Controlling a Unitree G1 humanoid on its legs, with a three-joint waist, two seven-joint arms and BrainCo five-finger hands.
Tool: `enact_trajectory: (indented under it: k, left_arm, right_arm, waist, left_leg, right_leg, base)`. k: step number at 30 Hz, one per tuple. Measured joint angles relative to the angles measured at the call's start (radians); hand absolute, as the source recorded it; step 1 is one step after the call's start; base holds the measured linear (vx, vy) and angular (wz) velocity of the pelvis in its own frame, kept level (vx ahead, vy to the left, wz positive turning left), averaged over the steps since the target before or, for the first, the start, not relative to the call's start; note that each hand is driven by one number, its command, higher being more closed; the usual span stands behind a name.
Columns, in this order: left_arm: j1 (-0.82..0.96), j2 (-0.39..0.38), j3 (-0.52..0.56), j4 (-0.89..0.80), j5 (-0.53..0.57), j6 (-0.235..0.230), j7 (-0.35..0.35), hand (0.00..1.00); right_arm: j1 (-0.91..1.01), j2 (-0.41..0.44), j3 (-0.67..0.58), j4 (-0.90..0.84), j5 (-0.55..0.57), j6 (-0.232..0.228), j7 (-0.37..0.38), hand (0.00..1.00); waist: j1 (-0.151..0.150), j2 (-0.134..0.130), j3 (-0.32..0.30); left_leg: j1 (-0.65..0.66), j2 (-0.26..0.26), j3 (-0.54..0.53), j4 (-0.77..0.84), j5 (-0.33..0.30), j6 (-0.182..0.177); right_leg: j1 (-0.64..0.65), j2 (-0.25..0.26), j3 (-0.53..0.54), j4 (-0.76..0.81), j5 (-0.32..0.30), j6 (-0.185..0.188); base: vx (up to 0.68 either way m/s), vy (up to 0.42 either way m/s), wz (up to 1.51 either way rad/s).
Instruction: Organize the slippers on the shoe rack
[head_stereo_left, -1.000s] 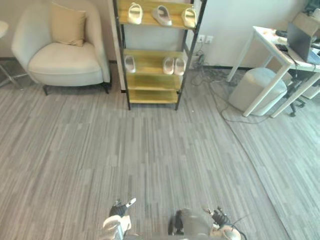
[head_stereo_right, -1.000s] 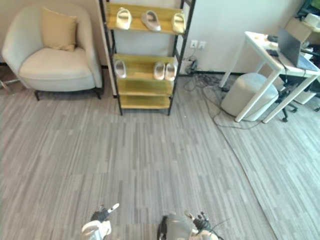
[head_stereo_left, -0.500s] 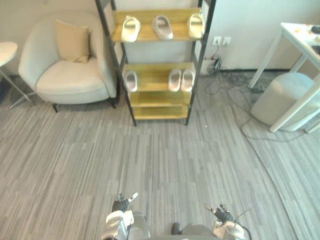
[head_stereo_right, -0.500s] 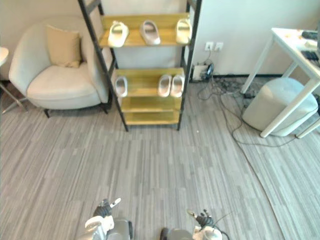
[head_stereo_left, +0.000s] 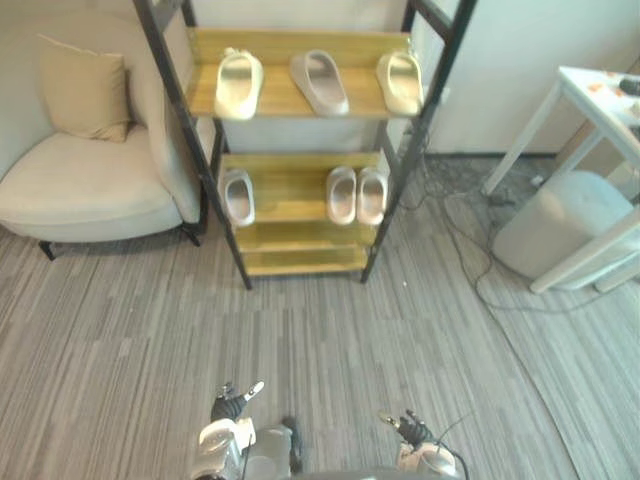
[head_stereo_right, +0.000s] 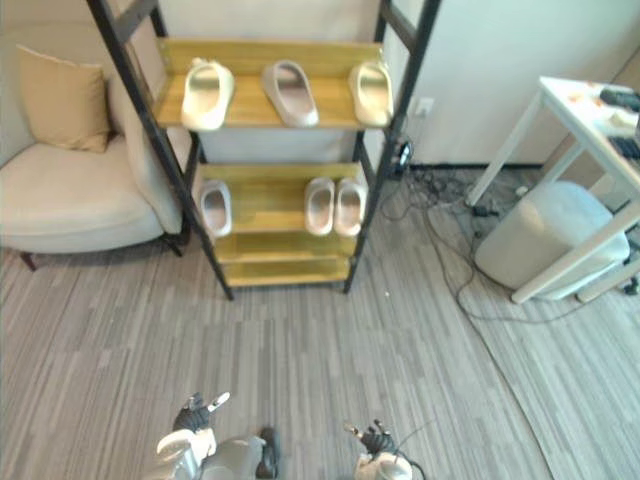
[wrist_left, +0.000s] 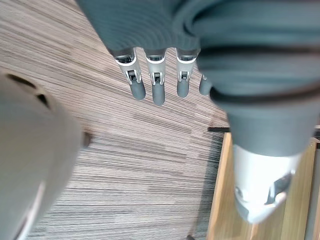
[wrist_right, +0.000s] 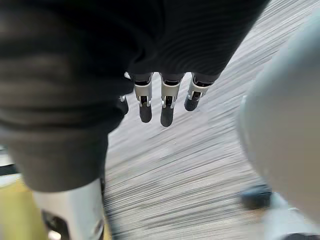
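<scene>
While standing well apart from the shoe rack (head_stereo_left: 197, 150), hangs left hand (head_stereo_left: 230, 405) and right hand (head_stereo_left: 409, 428) low over the floor (head_stereo_left: 350, 340), fingers straight and empty, probably pending approach; locates slippers (head_stereo_left: 319, 82) on the rack, three spaced on top shelf (head_stereo_left: 280, 95), three on middle shelf (head_stereo_left: 290, 190).

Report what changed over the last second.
The view has closed in on the shoe rack, so the camera moved, not the things. The six slippers lie as before, three on each of two shelves. The left hand and right hand stay low and open, holding nothing.
</scene>
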Motion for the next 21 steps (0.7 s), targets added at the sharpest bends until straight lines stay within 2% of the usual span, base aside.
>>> enact_trajectory:
  k: [1,2,3,4,6,7,8,9,10,11,12,13,14,15,16,17,19,21]
  left_arm:
    - [0.000,-0.001,-0.001,0.001,0.000,0.000,0.000,0.00]
    - [0.003,-0.003,0.000,0.004,0.000,0.001,0.000,0.00]
    - [0.003,-0.010,0.000,0.010,-0.004,0.001,0.000,0.00]
    - [0.003,-0.013,0.000,0.012,-0.005,0.001,0.000,0.00]
    - [0.001,-0.032,0.002,0.019,-0.009,0.001,-0.001,0.00]
    - [0.002,-0.034,0.002,0.019,-0.009,0.001,-0.001,0.00]
    - [0.003,-0.040,0.003,0.021,-0.009,0.001,-0.002,0.00]
    - [0.005,-0.049,0.003,0.024,-0.009,0.002,-0.007,0.00]
    - [0.003,-0.058,0.002,0.028,-0.009,0.002,-0.008,0.00]
    - [0.006,-0.062,0.002,0.029,-0.007,0.000,-0.014,0.00]
    - [0.000,-0.069,0.009,0.029,0.003,0.002,-0.021,0.00]
    - [0.000,-0.069,0.010,0.029,0.003,0.002,-0.021,0.00]
    - [0.005,-0.070,0.014,0.026,0.010,0.001,-0.019,0.00]
    - [0.010,-0.063,0.012,0.013,0.012,-0.001,-0.020,0.00]
    - [0.011,-0.062,0.012,0.010,0.013,0.000,-0.020,0.00]
    - [0.014,-0.059,0.009,-0.003,0.013,0.000,-0.020,0.00]
    - [0.014,-0.058,0.006,-0.019,0.012,-0.001,-0.020,0.00]
    - [0.011,-0.060,0.000,-0.029,0.012,-0.002,-0.021,0.00]
  right_arm:
    - [-0.001,-0.002,-0.004,-0.002,0.000,-0.002,0.000,0.00]
    - [-0.001,-0.002,-0.022,-0.006,0.000,-0.003,0.001,0.00]
    - [-0.001,-0.005,-0.040,-0.007,0.000,-0.005,0.000,0.00]
    - [-0.001,-0.008,-0.040,-0.007,0.000,-0.005,0.000,0.00]
    - [-0.005,-0.026,-0.043,-0.006,0.001,-0.003,0.001,0.00]
    - [-0.005,-0.028,-0.046,-0.004,0.001,-0.003,0.001,0.00]
    - [-0.006,-0.032,-0.058,0.010,0.001,-0.002,0.001,0.00]
    - [0.005,-0.037,-0.069,0.017,0.001,0.003,0.000,0.00]
    - [0.006,-0.047,-0.074,0.021,0.001,0.004,0.000,0.00]
    - [0.005,-0.057,-0.075,0.031,0.001,0.005,0.000,0.00]
    - [0.000,-0.069,-0.074,0.039,0.001,0.003,0.000,0.00]
    - [0.000,-0.069,-0.074,0.039,0.001,0.003,0.000,0.00]
    - [0.002,-0.079,-0.063,0.037,0.001,0.001,0.000,0.00]
    - [0.002,-0.091,-0.054,0.033,0.002,0.004,-0.001,0.00]
    - [0.002,-0.092,-0.054,0.033,0.002,0.005,-0.001,0.00]
    - [0.001,-0.091,-0.047,0.034,0.002,0.009,-0.002,0.00]
    - [0.001,-0.084,-0.035,0.030,0.004,0.011,-0.001,0.00]
    - [0.001,-0.070,-0.036,0.014,0.005,0.011,-0.001,0.00]
  waist:
    - [0.000,0.001,0.003]
    - [-0.006,0.002,0.004]
    - [-0.015,0.003,0.004]
    - [-0.021,0.004,0.004]
    - [-0.032,0.021,0.008]
    - [-0.032,0.024,0.008]
    - [-0.036,0.026,0.009]
    - [-0.050,0.034,0.007]
    - [-0.049,0.048,0.004]
    - [-0.033,0.067,0.001]
    - [-0.052,0.090,0.002]
    - [-0.052,0.090,0.003]
    - [-0.055,0.110,0.012]
    - [-0.045,0.123,0.026]
    - [-0.044,0.126,0.026]
    - [-0.039,0.124,0.027]
    - [-0.028,0.114,0.026]
    - [-0.028,0.103,0.028]
  left_leg:
    - [0.030,0.000,-0.011,-0.011,-0.009,0.001]
    - [0.079,0.001,-0.037,-0.042,-0.019,-0.002]
    - [0.131,0.003,-0.060,-0.079,-0.032,-0.005]
    - [0.143,0.003,-0.069,-0.086,-0.039,-0.006]
    - [0.197,0.018,-0.097,-0.103,-0.084,-0.022]
    - [0.204,0.020,-0.102,-0.106,-0.091,-0.028]
    - [0.232,0.025,-0.126,-0.118,-0.105,-0.050]
    - [0.270,0.041,-0.168,-0.123,-0.114,-0.066]
    - [0.274,0.059,-0.181,-0.119,-0.114,-0.068]
    - [0.252,0.074,-0.189,-0.074,-0.094,-0.097]
    - [0.200,0.082,-0.200,0.081,-0.062,-0.107]
    - [0.199,0.082,-0.200,0.089,-0.062,-0.107]
    - [0.096,0.105,-0.195,0.369,0.005,-0.122]
    - [-0.003,0.160,-0.166,0.609,0.053,-0.126]
    - [-0.022,0.175,-0.154,0.648,0.047,-0.125]
    - [-0.072,0.217,-0.113,0.713,0.020,-0.127]
    - [-0.118,0.251,-0.061,0.647,-0.015,-0.129]
    - [-0.146,0.256,-0.039,0.462,-0.033,-0.132]
  right_leg:
    - [-0.025,0.000,-0.022,-0.017,-0.008,-0.013]
    - [-0.057,0.002,-0.071,-0.096,-0.023,-0.039]
    - [-0.084,0.009,-0.118,-0.219,-0.027,-0.050]
    - [-0.094,0.013,-0.131,-0.267,-0.024,-0.056]
    - [-0.132,0.074,-0.132,-0.553,0.048,-0.108]
    - [-0.132,0.087,-0.127,-0.592,0.069,-0.113]
    - [-0.134,0.107,-0.120,-0.670,0.146,-0.138]
    - [-0.102,0.118,-0.128,-0.686,0.241,-0.179]
    - [-0.091,0.126,-0.144,-0.680,0.237,-0.185]
    - [-0.090,0.124,-0.159,-0.655,0.213,-0.211]
    - [-0.039,0.125,-0.184,-0.666,0.170,-0.211]
    - [-0.038,0.125,-0.185,-0.668,0.169,-0.211]
    - [0.049,0.135,-0.192,-0.721,0.134,-0.211]
    - [0.128,0.155,-0.190,-0.758,0.119,-0.218]
    - [0.148,0.159,-0.187,-0.768,0.116,-0.220]
    - [0.207,0.161,-0.176,-0.798,0.112,-0.225]
    - [0.267,0.148,-0.149,-0.836,0.111,-0.224]
    - [0.303,0.123,-0.129,-0.861,0.093,-0.193]
  base:
    - [0.40,0.084,0.48]
    - [0.47,0.051,0.55]
    - [0.40,0.035,0.52]
    - [0.50,0.010,0.45]
    - [0.52,-0.018,0.30]
    - [0.54,-0.060,0.34]
    - [0.62,-0.111,0.76]
    - [0.65,-0.137,0.77]
    - [0.64,-0.159,0.78]
    - [0.68,-0.222,0.52]
    - [0.55,-0.186,0.48]
    - [0.53,-0.190,0.42]
    - [0.46,-0.111,0.14]
    - [0.46,-0.111,0.13]
    - [0.40,-0.081,-0.14]
    - [0.28,-0.069,-0.24]
    - [0.34,-0.057,-0.45]
    - [0.25,0.039,-0.40]
